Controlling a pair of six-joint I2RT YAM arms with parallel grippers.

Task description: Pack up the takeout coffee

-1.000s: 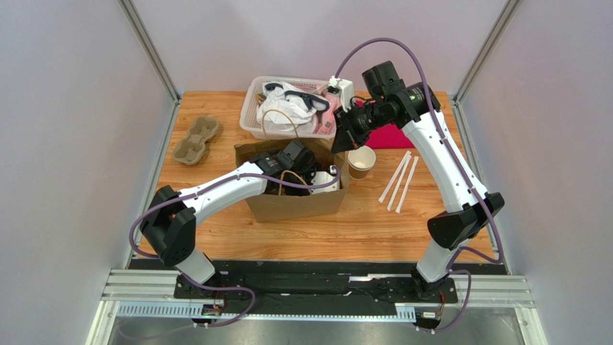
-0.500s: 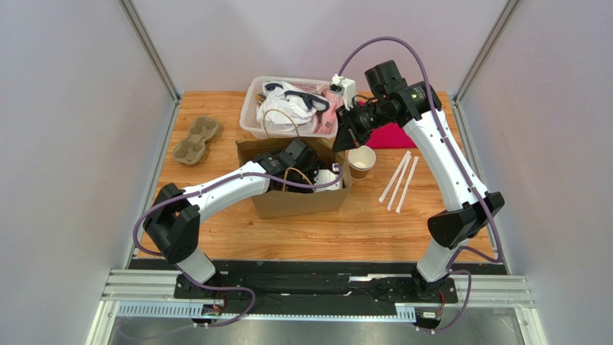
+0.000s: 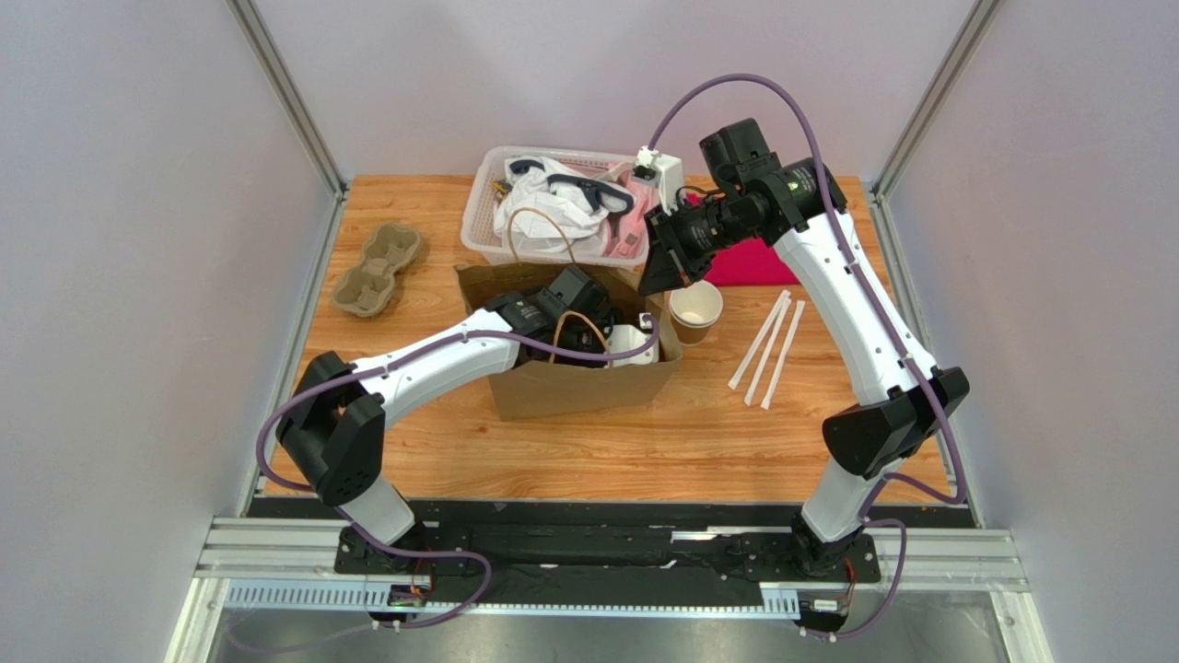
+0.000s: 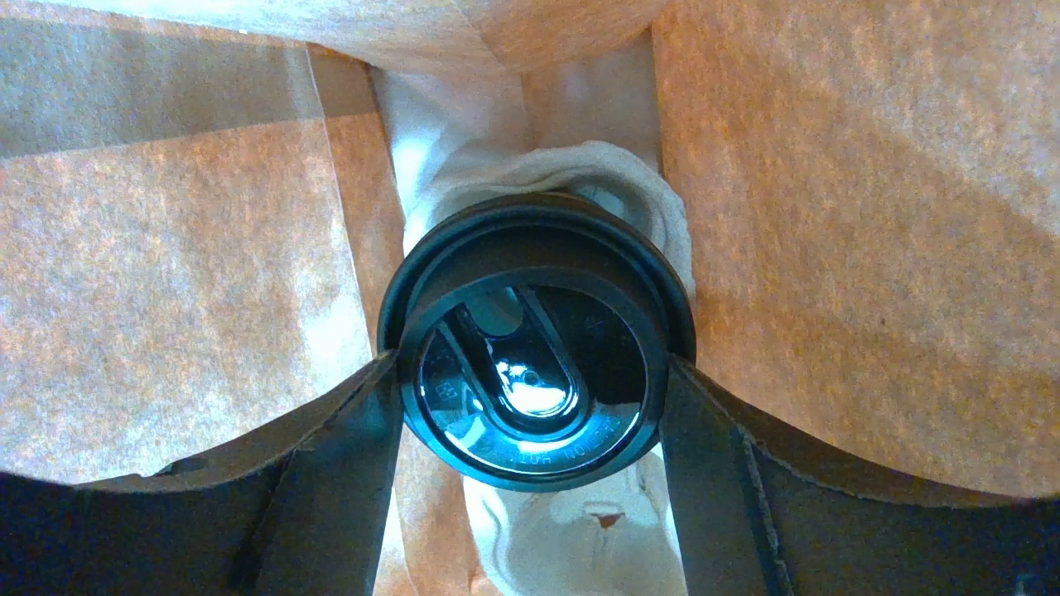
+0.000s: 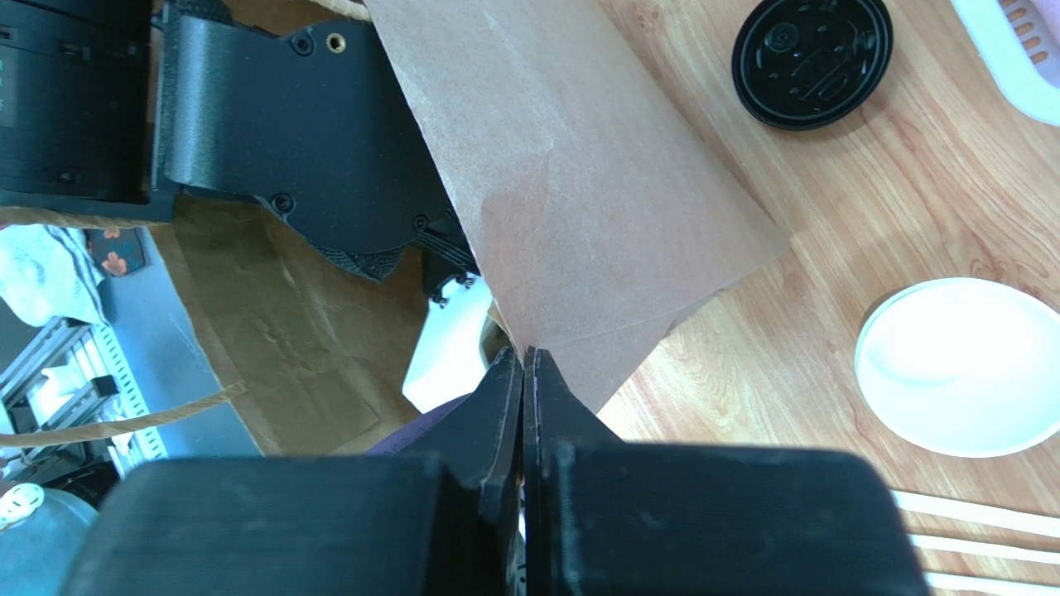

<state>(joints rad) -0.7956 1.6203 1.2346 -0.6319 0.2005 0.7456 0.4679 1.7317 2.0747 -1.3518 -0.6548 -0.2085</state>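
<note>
Wooden surface [image 3: 720, 442], grey walls on three sides. Left arm reaches down into the paper bag [image 3: 574, 394]; left tool [image 4: 529, 379], spread wide, grips the lidded coffee cup [image 4: 538, 286] inside. Right tool [image 5: 524, 370] pinches the bag's far-right edge.

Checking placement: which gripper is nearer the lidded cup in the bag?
Left: the left gripper holds the lidded cup inside the bag; the right gripper pinches the bag's edge.

a wooden table [image 3: 415, 456] carries everything. far left lies a grey-brown pulp cup tray [image 3: 377, 268]; far centre a white basket [image 3: 487, 238]. a brown paper bag [image 3: 574, 391] stands mid-table, an open paper cup [image 3: 695, 310] just right of it, a black lid [image 5: 811, 60] near the cup. white straws [image 3: 768, 346] lie further right; a magenta cloth [image 3: 757, 264] lies beyond the cup.
</note>
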